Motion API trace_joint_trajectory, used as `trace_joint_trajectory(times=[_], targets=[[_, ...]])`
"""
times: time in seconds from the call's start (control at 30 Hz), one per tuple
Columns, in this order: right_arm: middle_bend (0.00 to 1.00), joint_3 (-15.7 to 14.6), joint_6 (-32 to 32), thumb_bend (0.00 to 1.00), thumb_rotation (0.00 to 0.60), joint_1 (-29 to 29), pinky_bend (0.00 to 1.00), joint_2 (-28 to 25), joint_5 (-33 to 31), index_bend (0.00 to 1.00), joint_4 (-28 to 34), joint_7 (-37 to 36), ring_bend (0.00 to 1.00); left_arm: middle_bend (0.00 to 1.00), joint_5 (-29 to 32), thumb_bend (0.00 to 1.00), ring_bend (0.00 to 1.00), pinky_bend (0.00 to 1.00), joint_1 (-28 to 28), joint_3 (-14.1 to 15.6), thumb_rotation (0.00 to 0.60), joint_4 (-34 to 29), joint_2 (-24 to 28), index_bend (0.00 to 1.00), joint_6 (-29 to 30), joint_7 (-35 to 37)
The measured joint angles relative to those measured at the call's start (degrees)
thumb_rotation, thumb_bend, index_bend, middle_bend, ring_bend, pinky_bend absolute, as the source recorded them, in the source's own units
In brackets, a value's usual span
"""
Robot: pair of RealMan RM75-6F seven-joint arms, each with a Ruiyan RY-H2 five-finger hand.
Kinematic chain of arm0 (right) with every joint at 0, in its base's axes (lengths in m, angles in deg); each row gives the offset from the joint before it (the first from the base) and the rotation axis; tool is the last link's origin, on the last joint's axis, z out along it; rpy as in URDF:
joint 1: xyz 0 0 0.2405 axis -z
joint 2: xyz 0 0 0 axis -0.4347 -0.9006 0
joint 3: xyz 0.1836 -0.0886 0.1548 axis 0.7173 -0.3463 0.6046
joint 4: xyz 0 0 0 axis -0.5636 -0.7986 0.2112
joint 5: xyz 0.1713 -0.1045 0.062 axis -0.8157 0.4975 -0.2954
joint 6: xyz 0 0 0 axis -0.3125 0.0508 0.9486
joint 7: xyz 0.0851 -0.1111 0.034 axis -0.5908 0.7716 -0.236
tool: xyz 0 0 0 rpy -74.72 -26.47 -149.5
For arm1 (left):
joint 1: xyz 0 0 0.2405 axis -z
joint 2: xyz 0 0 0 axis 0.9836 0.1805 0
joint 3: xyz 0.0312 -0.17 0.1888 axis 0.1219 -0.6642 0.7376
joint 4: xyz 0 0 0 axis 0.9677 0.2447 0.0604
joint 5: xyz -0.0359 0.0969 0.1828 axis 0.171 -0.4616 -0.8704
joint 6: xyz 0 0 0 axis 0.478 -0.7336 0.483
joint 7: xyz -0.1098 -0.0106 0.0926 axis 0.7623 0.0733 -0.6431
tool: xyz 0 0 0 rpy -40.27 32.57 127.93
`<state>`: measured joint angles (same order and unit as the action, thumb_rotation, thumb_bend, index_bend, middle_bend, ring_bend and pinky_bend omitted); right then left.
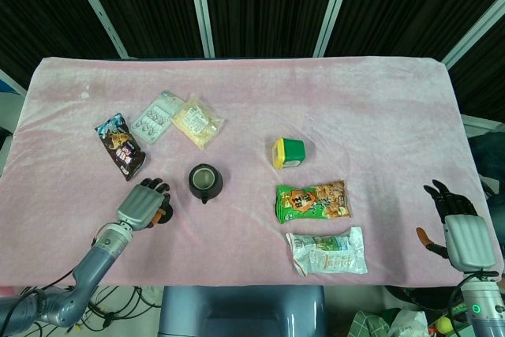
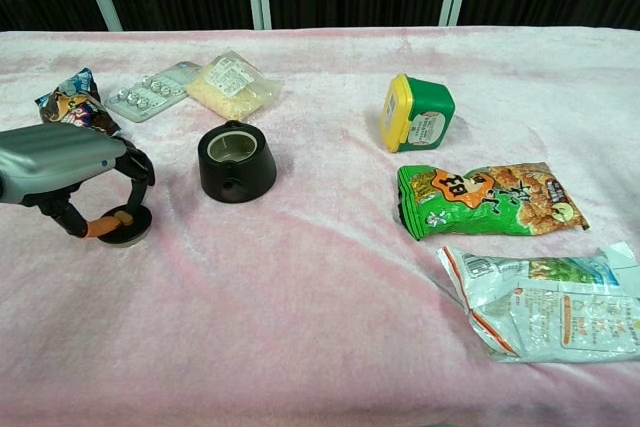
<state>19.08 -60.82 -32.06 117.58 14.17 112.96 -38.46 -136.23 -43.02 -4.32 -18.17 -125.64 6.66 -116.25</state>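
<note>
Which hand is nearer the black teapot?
Left. The left hand sits just beside the black teapot, fingers on a small dark lid; the right hand is at the table's right edge.

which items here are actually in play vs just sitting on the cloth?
In play:
left hand, its fingers around the small black lid
black teapot, open-topped, beside that lid

Lying about:
green tub with yellow lid
green snack bag
white-green packet
yellow packet
blister pack
dark snack bag
right hand, at the table's right edge
</note>
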Motion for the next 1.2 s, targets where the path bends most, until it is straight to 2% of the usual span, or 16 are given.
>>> trace_joint_trajectory(times=[0.27,0.63,0.83,1.03,1.2], targets=[[0.08,-0.1,0.0,0.21,0.6,0.1,0.18,-0.1,0.0,0.17,0.2,0.1,0.21,0.25,0.3,0.45,0.13,0.2,0.3,0.3,0.6,0.8,-0.2,0.55,-1.5,0.2],[0.08,0.0,0.1,0.21,0.6,0.1,0.18,-0.1,-0.3,0.17,0.3,-0.2,0.21,0.25,-0.9,0.45,0.13,0.2,0.1,-0.4,0.6,0.0,0.6,0.57,-0.5,2.0],[0.08,0.0,0.0,0.21,0.6,0.1,0.18,-0.1,-0.3,0.17,0.3,-0.1,0.21,0.25,-1.5,0.45,0.13,0.2,0.6,-2.8,0.6,-1.7,2.2,0.58,-0.1,5.1],[0.08,-0.1,0.3,0.21,0.6,0.0,0.18,0.0,-0.4,0.17,0.4,0.1,0.21,0.25,-2.4,0.45,0.13,0.2,2.4,-6.7,0.6,-4.0,5.4,0.59,-0.6,9.1],[0.08,0.0,0.2,0.21,0.6,0.1,0.18,0.0,-0.6,0.17,0.5,0.4,0.21,0.25,-1.8,0.45,0.13,0.2,5.1,-10.5,0.6,-4.3,5.7,0.59,-2.7,12.3]])
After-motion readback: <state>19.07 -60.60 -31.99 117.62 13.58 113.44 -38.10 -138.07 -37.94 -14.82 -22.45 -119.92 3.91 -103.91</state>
